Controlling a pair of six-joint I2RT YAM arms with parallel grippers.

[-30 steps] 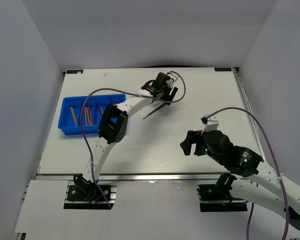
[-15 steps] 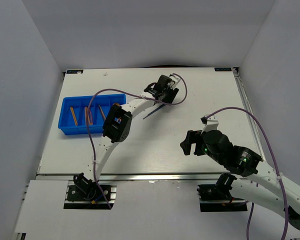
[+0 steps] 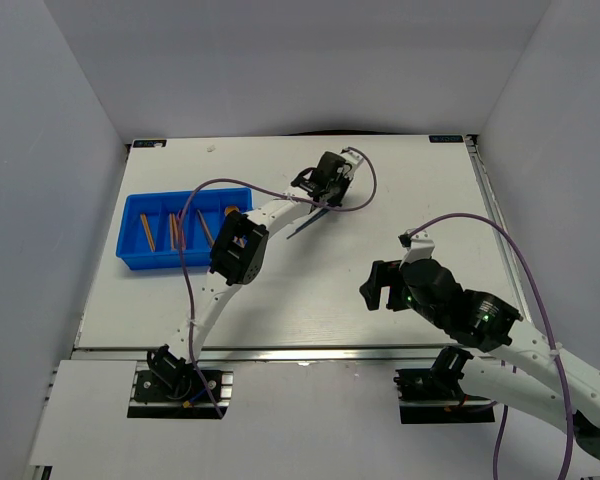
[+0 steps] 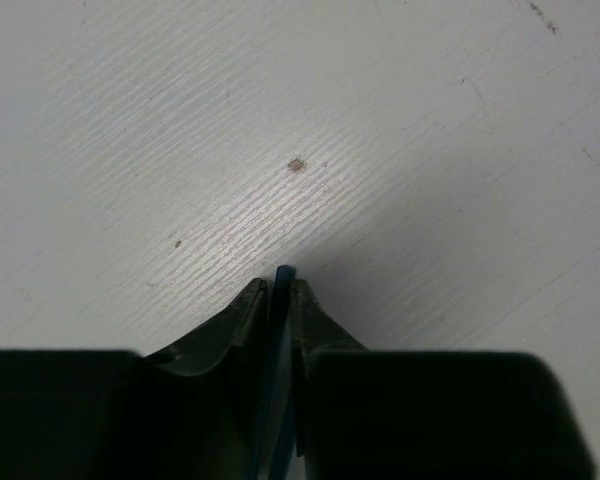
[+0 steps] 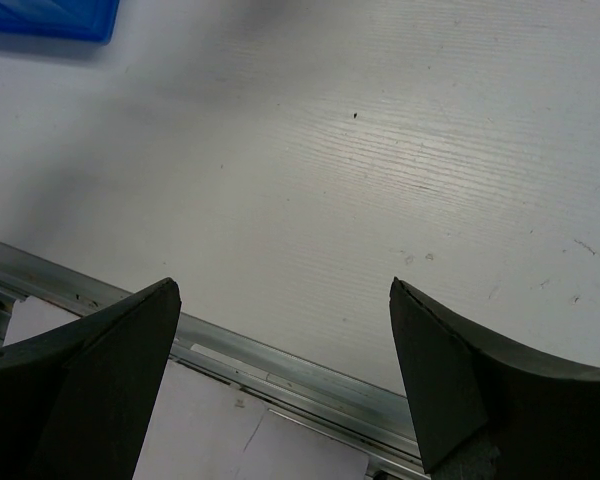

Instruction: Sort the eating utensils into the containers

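The left hand [image 3: 327,197] is down at one end of a dark blue utensil [image 3: 300,228], right of the blue tray [image 3: 145,263].

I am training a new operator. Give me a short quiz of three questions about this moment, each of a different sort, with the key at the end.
1. True or false: the right gripper is shut on an orange utensil.
2. What is pinched in the left gripper? A) a paper napkin B) a thin dark blue utensil C) nothing at all
3. Fill in the colour: the orange utensils lie inside the ___ tray.
Key: 1 false, it is open over the bare table; 2 B; 3 blue.
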